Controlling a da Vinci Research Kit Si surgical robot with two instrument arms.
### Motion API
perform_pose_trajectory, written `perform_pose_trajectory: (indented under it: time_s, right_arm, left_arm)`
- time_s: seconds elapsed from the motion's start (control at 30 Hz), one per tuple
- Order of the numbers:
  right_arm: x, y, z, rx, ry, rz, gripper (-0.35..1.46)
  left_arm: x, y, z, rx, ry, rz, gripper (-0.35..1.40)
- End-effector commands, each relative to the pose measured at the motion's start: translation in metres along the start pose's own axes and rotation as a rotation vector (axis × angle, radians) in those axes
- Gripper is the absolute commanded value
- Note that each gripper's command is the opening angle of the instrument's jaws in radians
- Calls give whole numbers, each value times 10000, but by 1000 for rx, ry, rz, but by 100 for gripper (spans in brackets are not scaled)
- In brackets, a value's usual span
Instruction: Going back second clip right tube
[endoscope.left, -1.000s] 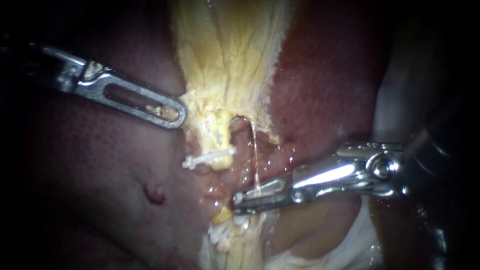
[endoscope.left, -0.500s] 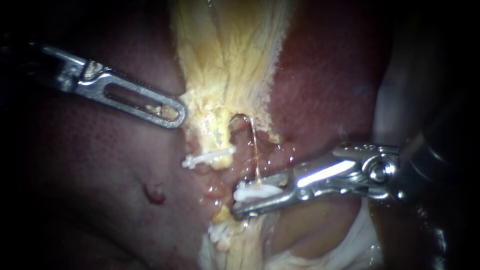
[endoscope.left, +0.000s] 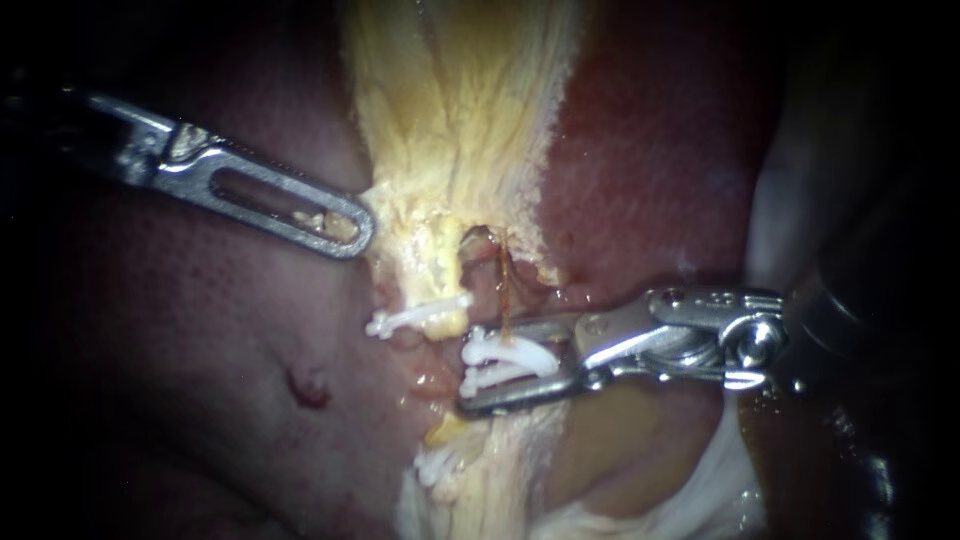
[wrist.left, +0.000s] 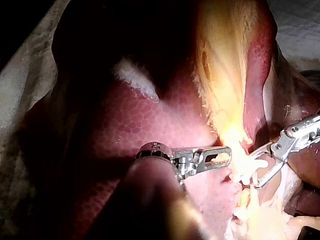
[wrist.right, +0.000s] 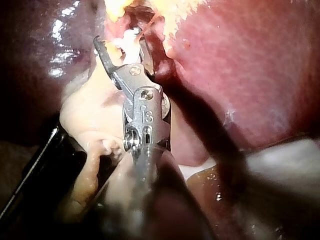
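The dark red liver (endoscope.left: 660, 150) fills the field. A broad band of pale yellow tissue (endoscope.left: 460, 100) runs down its middle and narrows where two strands leave it. My right instrument (endoscope.left: 480, 368) comes in across the liver's lower right part. Its jaws stand moderately apart, one above and one below the second clip (endoscope.left: 510, 350), and I cannot tell whether either jaw touches it. My left instrument (endoscope.left: 345, 228) lies over the liver to the left of the band. Its windowed jaws are closed on the band's left edge, with yellow scraps showing in the window. The right tube (endoscope.left: 503, 280) is a thin reddish-brown strand dropping from the band's lower end to the right instrument's upper jaw. The second clip sits at the foot of that tube: white, with two curved limbs joined nearer the instrument's joint and spread at their free ends. Another white clip (endoscope.left: 420, 314) crosses the thicker strand just to the left. A second ago the right jaws lay together, hiding the clip. Half a second ago most of it showed between the parted jaws, and the gap is wider now.
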Motion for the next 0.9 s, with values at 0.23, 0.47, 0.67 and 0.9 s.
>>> perform_pose_trajectory:
  time_s: [0.23, 0.47, 0.67, 0.9]
  right_arm:
    - [-8, 7, -6, -3, -1, -84, 50]
    - [-10, 9, -11, -5, -2, -112, 50]
    - [-11, 16, -12, -13, 0, -110, 50]
    - [-11, 25, -15, -35, 6, -8, 50]
  left_arm:
    - [0, 0, 0, -1, 0, 0, -35]
    - [0, 0, -1, -1, 0, 0, -35]
    - [1, 0, -1, -1, 0, 0, -35]
    - [1, 0, -1, -1, 0, 0, -35]
